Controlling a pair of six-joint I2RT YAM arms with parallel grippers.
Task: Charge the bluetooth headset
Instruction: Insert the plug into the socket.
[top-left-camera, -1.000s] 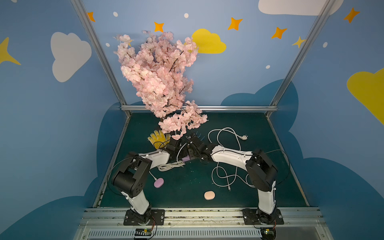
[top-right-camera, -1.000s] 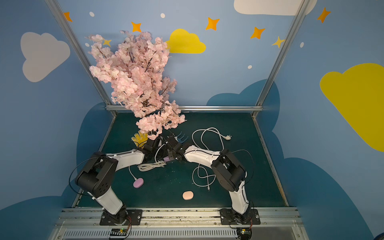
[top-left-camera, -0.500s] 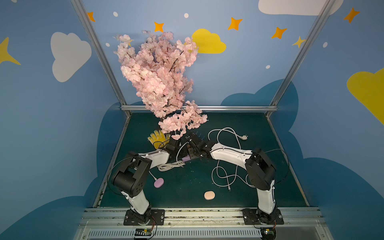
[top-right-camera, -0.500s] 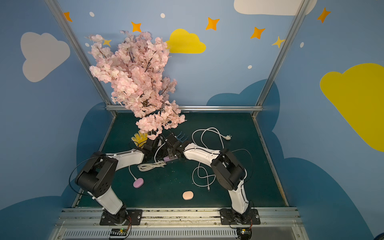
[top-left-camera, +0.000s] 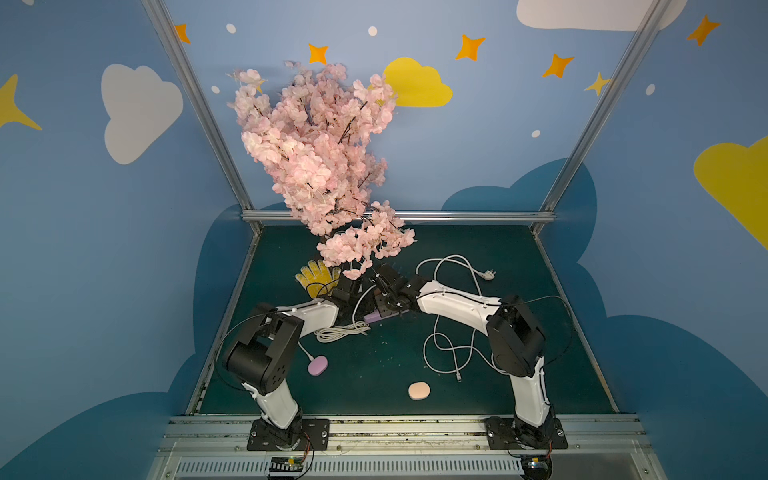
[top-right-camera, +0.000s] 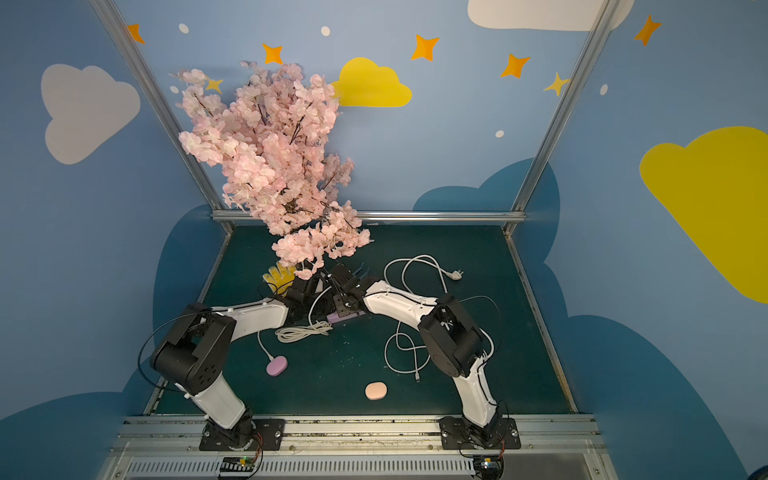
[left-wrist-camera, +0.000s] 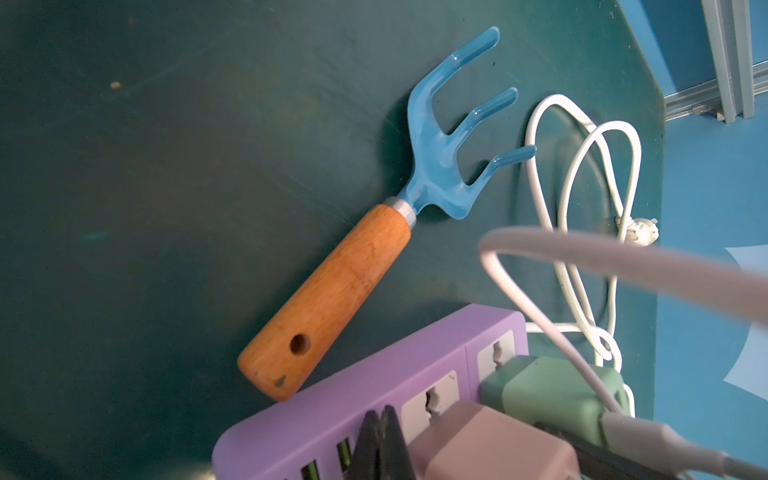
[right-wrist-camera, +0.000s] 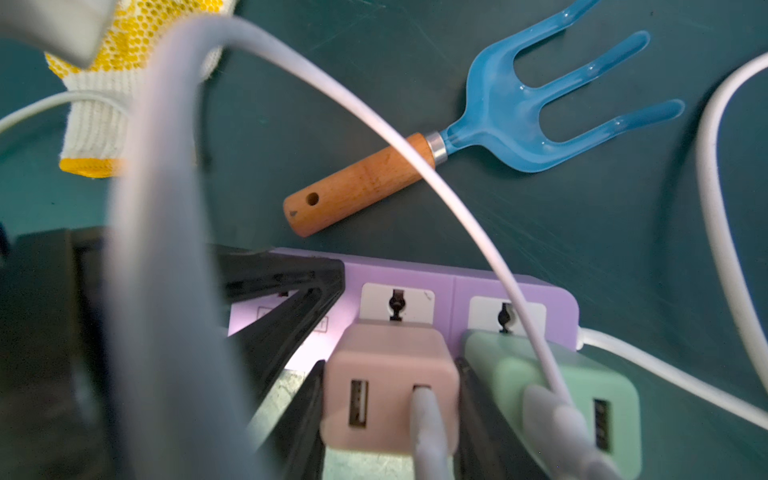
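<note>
A purple power strip (right-wrist-camera: 415, 270) lies on the green mat, between the arms in both top views (top-left-camera: 376, 318) (top-right-camera: 345, 318). A pink charger (right-wrist-camera: 390, 365) sits in one of its sockets, with a grey cable (right-wrist-camera: 428, 432) in its port. My right gripper (right-wrist-camera: 388, 399) is shut on this pink charger. My left gripper (left-wrist-camera: 383, 415) is shut, its tips resting on the strip's top (left-wrist-camera: 332, 399). A green charger (right-wrist-camera: 582, 386) is plugged in beside the pink one. The lilac oval headset case (top-left-camera: 317, 366) lies near the left arm with a white cable running into it.
A blue hand rake (left-wrist-camera: 332, 286) with a wooden handle lies just behind the strip. A yellow glove (top-left-camera: 316, 276) and a pink blossom tree (top-left-camera: 320, 166) stand behind the grippers. A loose white cable (top-left-camera: 453, 345) sprawls on the right. A peach oval case (top-left-camera: 418, 391) lies in front.
The right arm has crept very slightly to the left over the strip. Both grips look the same.
</note>
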